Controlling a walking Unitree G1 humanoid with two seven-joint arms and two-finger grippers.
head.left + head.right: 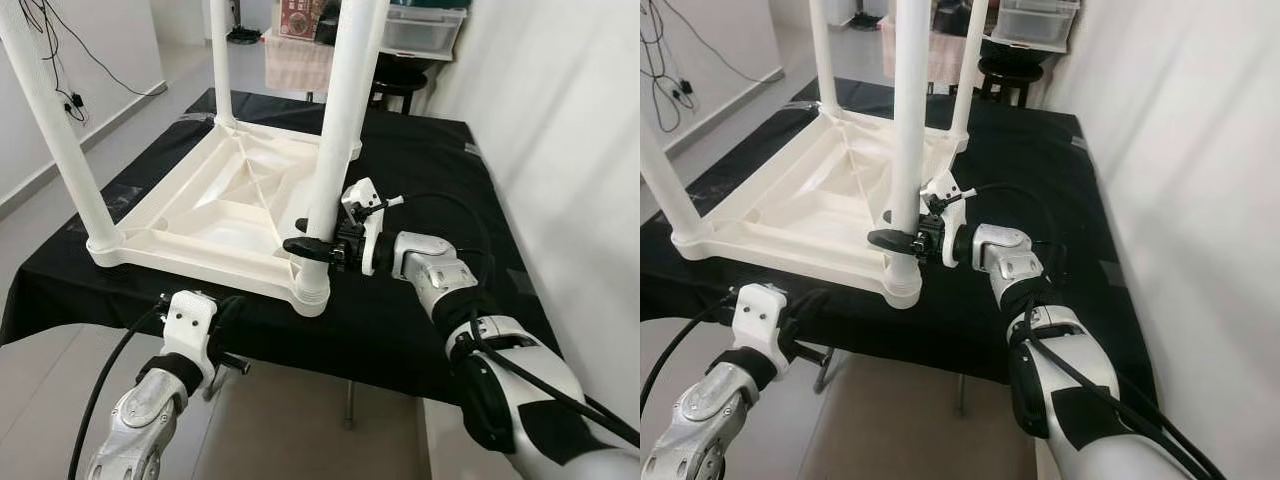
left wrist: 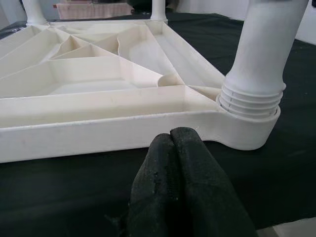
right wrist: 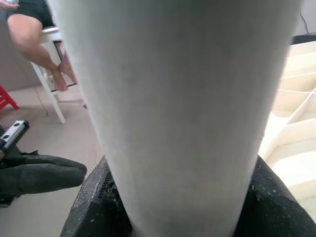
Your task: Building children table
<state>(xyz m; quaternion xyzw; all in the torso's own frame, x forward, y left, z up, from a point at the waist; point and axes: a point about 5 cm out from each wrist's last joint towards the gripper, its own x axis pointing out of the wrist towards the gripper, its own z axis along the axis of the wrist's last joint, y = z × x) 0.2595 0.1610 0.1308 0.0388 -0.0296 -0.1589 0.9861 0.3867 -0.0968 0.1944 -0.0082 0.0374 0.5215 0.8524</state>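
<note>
White plastic children table (image 1: 215,205) is laid upside down on the black-covered table (image 1: 420,200), legs pointing straight up. Nearest, the left tool (image 2: 175,143) is pressed together by its front rim. The right tool (image 1: 312,240) is clamped on the near leg (image 1: 335,150).

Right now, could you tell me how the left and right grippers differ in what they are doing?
The right gripper is raised and clamped around the near table leg; the left gripper sits lower, fingers pressed together on nothing, by the tabletop's near edge. Both have black fingers.
</note>
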